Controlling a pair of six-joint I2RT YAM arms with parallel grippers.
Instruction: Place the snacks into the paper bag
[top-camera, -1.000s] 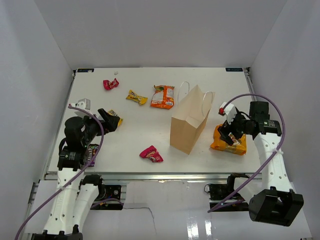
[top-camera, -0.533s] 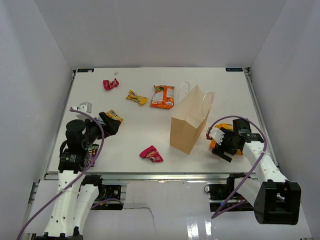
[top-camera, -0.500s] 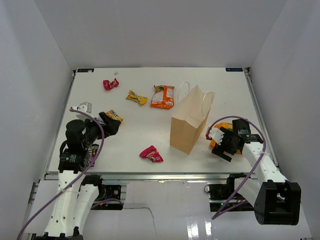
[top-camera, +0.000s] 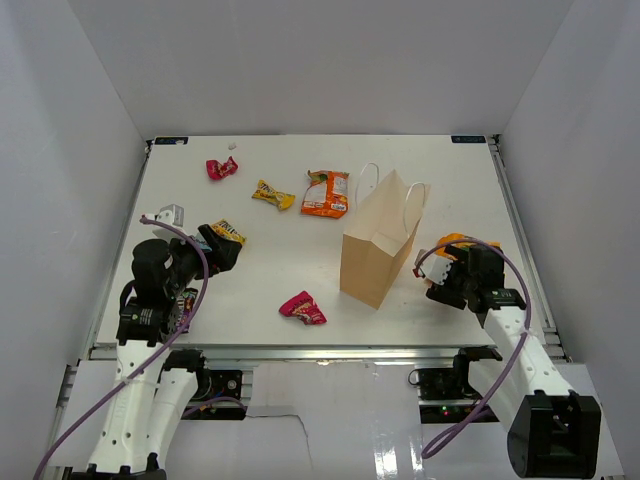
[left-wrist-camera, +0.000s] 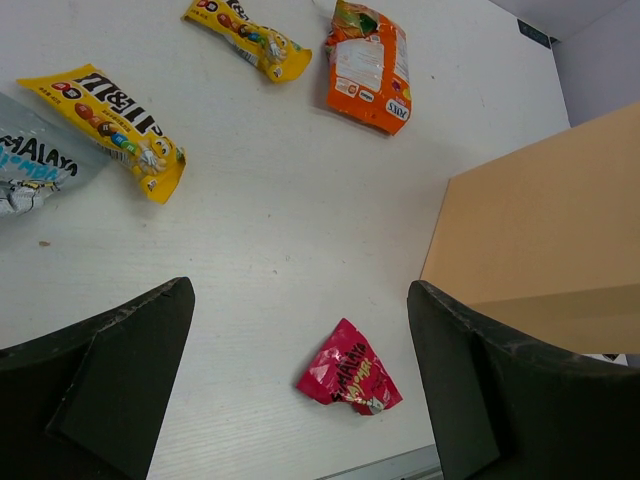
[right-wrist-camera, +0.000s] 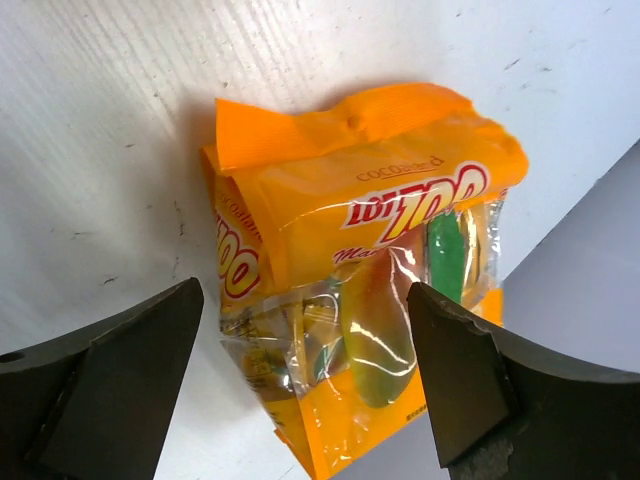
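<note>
The tan paper bag stands upright right of centre, also seen as paper bag. Just right of it, my right gripper is open and straddles an orange snack packet; only the packet's top edge shows from above. My left gripper hangs open and empty at the left, above a yellow packet. Loose on the table are the orange chip bag, two yellow packets, a pink-red packet and a red packet.
A silvery-blue packet lies by the left gripper, and a purple one is partly under the left arm. The table's right edge runs close to the right gripper. Grey walls enclose three sides.
My right arm has turned and brought its open gripper down around the orange packet, which now shows farther back. The left arm has barely moved.
</note>
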